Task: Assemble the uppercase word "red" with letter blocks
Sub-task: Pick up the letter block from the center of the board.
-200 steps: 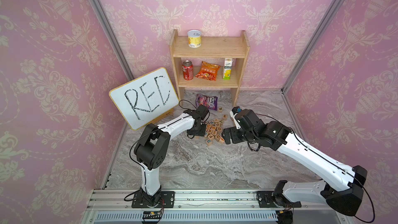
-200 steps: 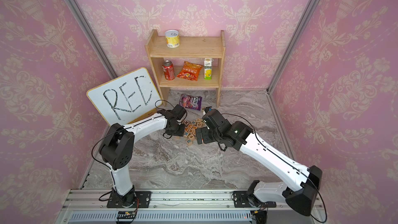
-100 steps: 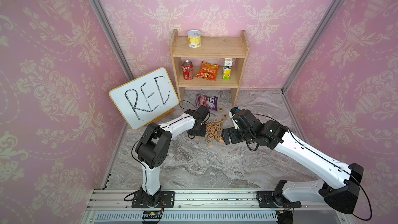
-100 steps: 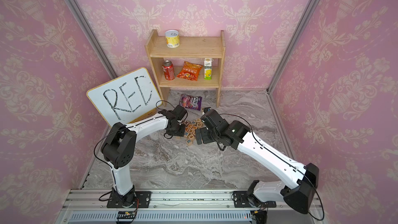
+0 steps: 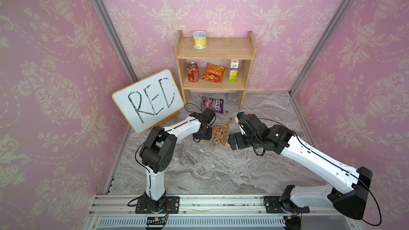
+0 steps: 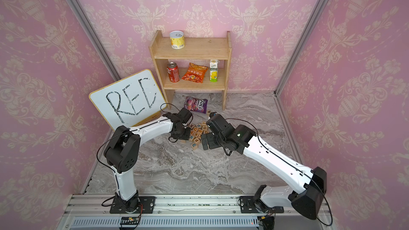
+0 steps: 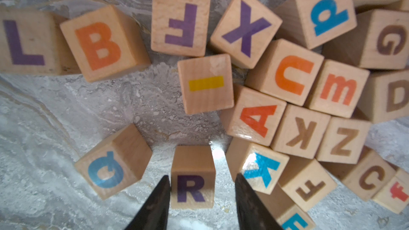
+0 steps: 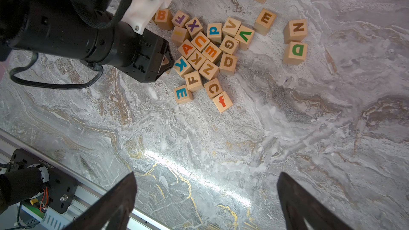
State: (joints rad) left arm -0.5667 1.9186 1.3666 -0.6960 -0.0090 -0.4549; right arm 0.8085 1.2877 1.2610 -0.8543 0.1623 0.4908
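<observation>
Since a second earlier, the right arm had crept slightly toward the block pile, while the left arm had hardly shifted. The left claw (image 7: 201, 176) stood partly open over the R block (image 7: 192, 190), its fingers (image 7: 155, 206) straddling the cube. One finger touched a side and the other left a small gap, so nothing was gripped. That cube sat on the marble surface (image 8: 199, 140) between a blue Q block (image 7: 112, 162) and a blue K block (image 7: 259, 171). The teal E block (image 8: 182, 94) lay at the pile's near edge, by a brown F block (image 8: 193, 80). The green D block (image 8: 296, 50) sat apart from the pile, just beside an N block (image 8: 296, 30). The right claw (image 8: 205, 173) hung wide open above the surface, holding nothing.
</observation>
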